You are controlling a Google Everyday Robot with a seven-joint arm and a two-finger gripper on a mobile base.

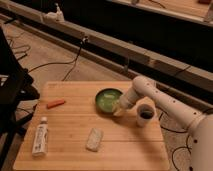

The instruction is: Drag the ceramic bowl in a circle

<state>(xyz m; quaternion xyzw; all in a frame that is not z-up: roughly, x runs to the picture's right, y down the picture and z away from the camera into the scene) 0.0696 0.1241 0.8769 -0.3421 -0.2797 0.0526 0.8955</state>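
Observation:
The ceramic bowl (108, 99), round and shallow with a glossy green inside and a dark rim, sits on the wooden table (75, 120) a little right of its middle. My gripper (119, 106) is at the bowl's right front rim, at the end of the white arm (150, 96) that reaches in from the right. The gripper covers that part of the rim. A small white cup (145, 115) with dark contents stands just right of the gripper, close to the arm.
An orange carrot-like piece (55, 103) lies left of the bowl. A white tube (40, 136) lies at the front left, and a pale packet (94, 139) at the front middle. A dark chair (12, 85) stands left of the table, with cables (70, 60) on the floor behind.

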